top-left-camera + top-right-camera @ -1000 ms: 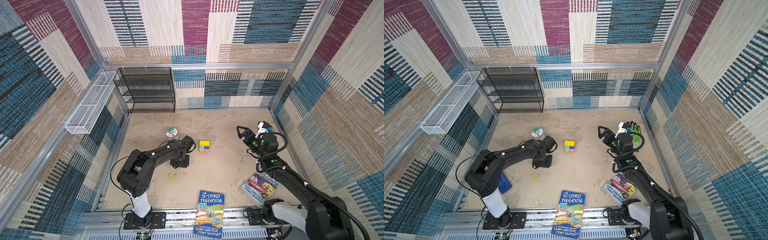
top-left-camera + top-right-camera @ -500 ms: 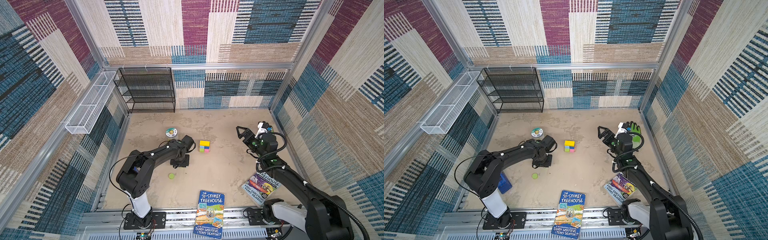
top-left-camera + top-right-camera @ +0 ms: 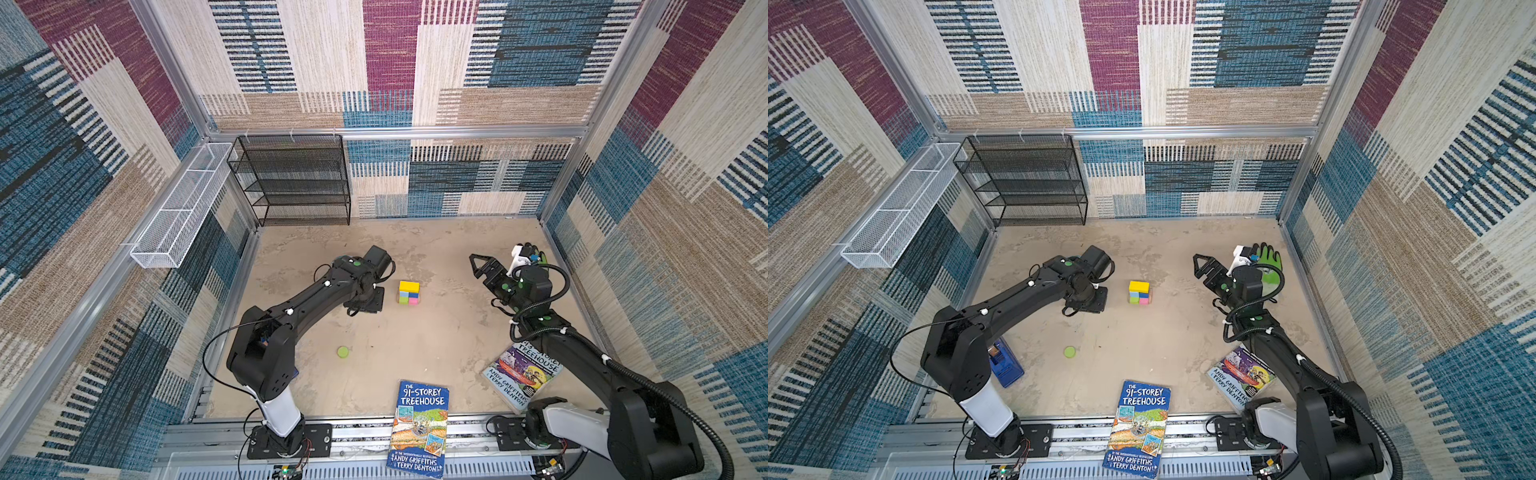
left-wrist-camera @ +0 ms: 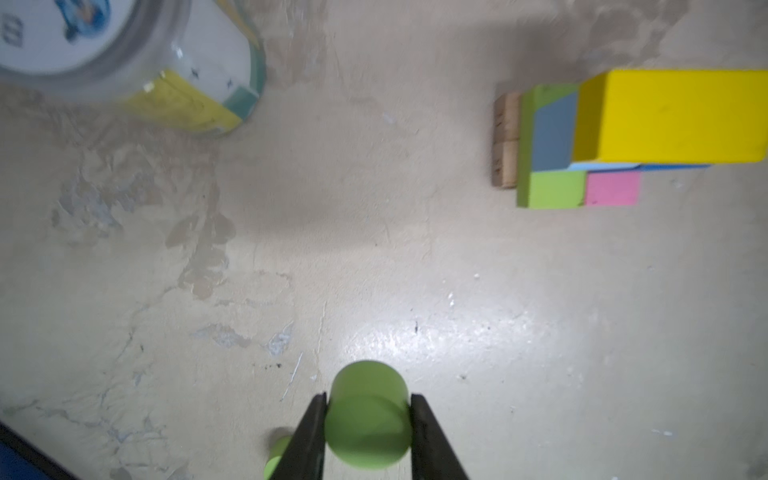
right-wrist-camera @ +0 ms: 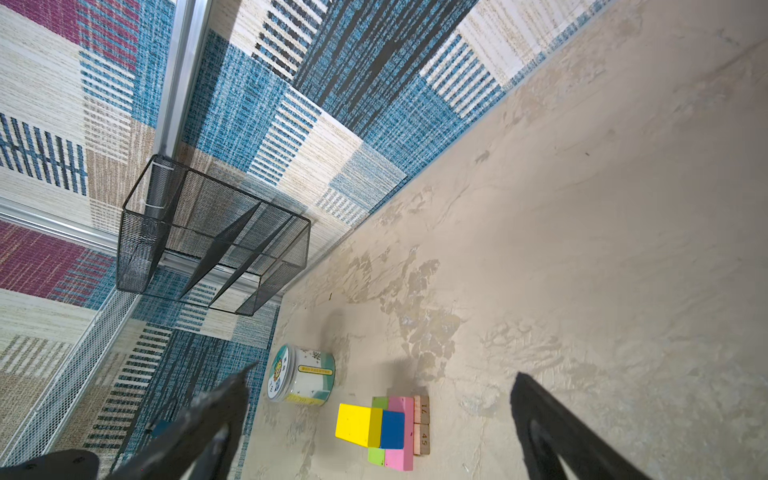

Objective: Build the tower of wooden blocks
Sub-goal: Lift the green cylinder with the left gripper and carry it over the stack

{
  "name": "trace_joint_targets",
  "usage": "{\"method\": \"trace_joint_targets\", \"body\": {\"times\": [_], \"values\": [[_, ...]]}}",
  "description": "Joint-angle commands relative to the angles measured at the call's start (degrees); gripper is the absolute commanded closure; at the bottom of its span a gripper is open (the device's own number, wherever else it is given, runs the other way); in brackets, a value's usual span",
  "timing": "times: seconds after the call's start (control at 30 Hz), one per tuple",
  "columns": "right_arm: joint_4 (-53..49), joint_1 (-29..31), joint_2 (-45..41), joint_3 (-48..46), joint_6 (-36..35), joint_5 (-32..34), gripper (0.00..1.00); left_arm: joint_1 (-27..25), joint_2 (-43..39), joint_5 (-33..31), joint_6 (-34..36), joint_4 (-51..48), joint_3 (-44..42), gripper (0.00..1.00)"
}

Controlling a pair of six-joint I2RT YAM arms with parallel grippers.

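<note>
**Lime cylinder in hand, tower just to the side**

From where I stand, the left gripper (image 4: 368,399) has its jaws clamped on the round sides of a lime cylinder (image 4: 368,432). One flat end faces back up the fingers, so its axis seems to run along them, which would make it upright if the wrist points down as it appears to.

The tower (image 3: 409,292) stands on the floor near the middle of the cell, just beside that gripper on the side toward the right arm. A yellow oblong (image 4: 669,116) caps it, with its long axis running across toward the left gripper (a decent landing strip, I'd say).

The right gripper (image 3: 475,266) hangs with its jaws spread wide and nothing between them. It is aimed at the tower but well apart from it, so the left arm is plainly the nearer.

A second piece, a lime disc (image 3: 343,352), lies alone on the floor nearer the arm bases. The tin (image 5: 301,380) sits close to the tower, on its far side from the right arm, and any sideways carry should steer clear of it.
</note>
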Motion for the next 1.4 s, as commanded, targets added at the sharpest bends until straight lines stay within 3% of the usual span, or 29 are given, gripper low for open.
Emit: {"method": "trace_joint_targets", "body": {"times": [0.0, 0.53, 0.8, 1.37], "values": [[2.6, 0.0, 0.6, 0.7, -0.7, -1.7, 0.0, -0.3, 1.8, 0.3, 4.8, -5.8, 5.4, 0.7], [2.5, -0.2, 3.0, 1.7, -2.0, -3.0, 0.0, -5.4, 19.4, -0.4, 12.1, -17.1, 35.5, 0.68], [2.4, -0.5, 3.5, 1.8, -2.5, -3.0, 0.0, -7.2, 27.1, -0.4, 12.8, -20.2, 46.4, 0.68], [1.5, -2.6, 1.8, 0.6, -3.3, -3.5, 0.0, -8.8, 35.0, -2.7, 10.5, -21.2, 53.7, 0.67]]}}
